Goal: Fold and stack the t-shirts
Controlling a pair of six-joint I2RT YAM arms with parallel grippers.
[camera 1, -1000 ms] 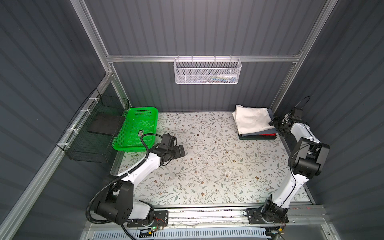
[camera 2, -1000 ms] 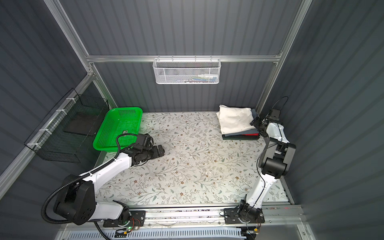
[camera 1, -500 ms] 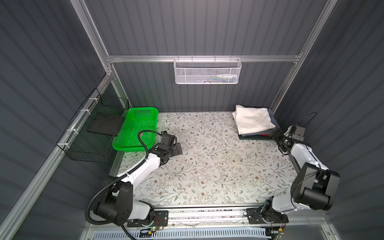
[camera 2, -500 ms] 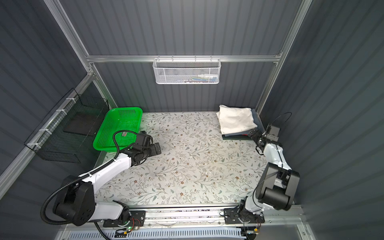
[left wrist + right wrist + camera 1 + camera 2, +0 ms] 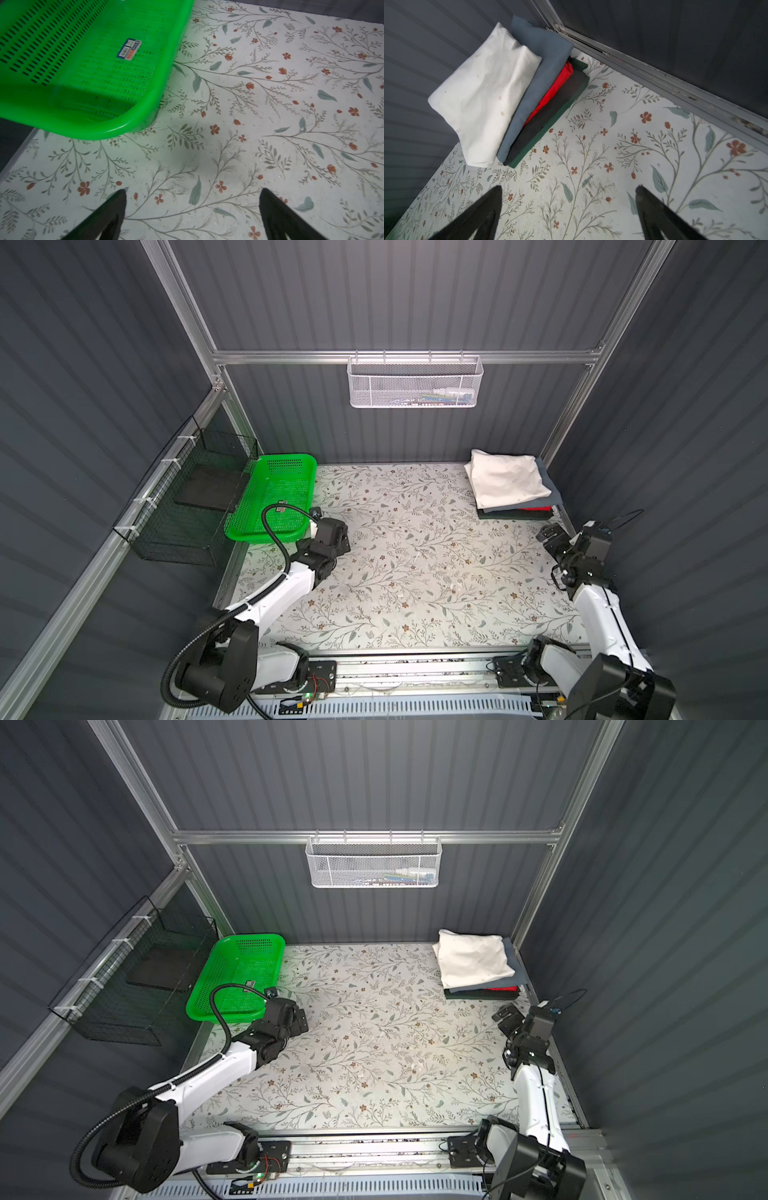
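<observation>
Dark grey ribbed wall panels point(image 5: 415, 294) close me in, held by a silvery aluminium frame point(image 5: 291, 357). A white mesh basket point(image 5: 395, 385) hangs on the back rail. My floral-covered worktop point(image 5: 415, 572) carries a green perforated plastic basket point(image 5: 286, 457) beside a black wire cage point(image 5: 178, 539).

Both top views: mounted high over the front edge of the surface point(image 5: 415, 572), tilted down toward its back edge. Far off; whole surface in frame. The pair share nearly everything.

Left wrist view: close above the surface, facing the back left corner. Catches the green basket point(image 5: 108, 128) and the tips of my left jaws.

Right wrist view: close, facing the back right corner. Catches the stacked t-shirts point(image 5: 483, 93) and the tips of my right jaws.

Basket and stack show in both top views too.
</observation>
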